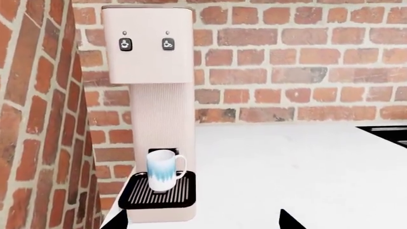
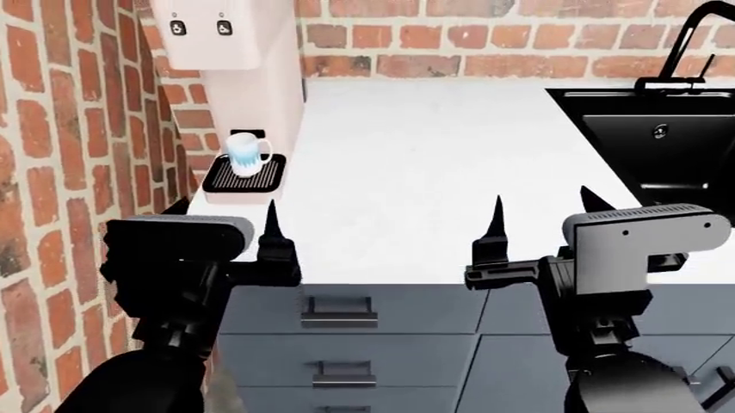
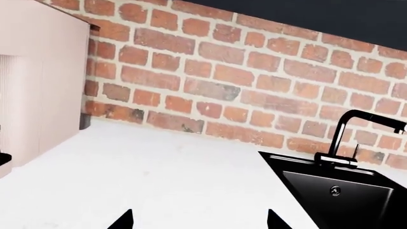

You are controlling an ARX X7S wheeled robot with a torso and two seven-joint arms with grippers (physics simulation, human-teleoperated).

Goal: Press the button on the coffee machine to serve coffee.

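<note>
The coffee machine (image 1: 149,52) is a tall pale pink box standing in the corner of the white counter against the brick walls. Two small black buttons (image 1: 126,44) (image 1: 168,44) sit side by side on its overhanging head. Under the head, a white and blue mug (image 1: 164,170) stands on the black slatted drip tray (image 1: 162,195). In the head view the coffee machine (image 2: 236,39) is at the far left. My left gripper (image 2: 224,213) is open in front of and below the tray, holding nothing. My right gripper (image 2: 542,205) is open over the counter's front edge, empty.
A black sink (image 2: 655,129) with a black faucet (image 2: 687,39) is set into the counter at the right. A brick side wall (image 2: 69,129) runs close along the machine's left. Grey drawers (image 2: 344,318) are below the counter edge.
</note>
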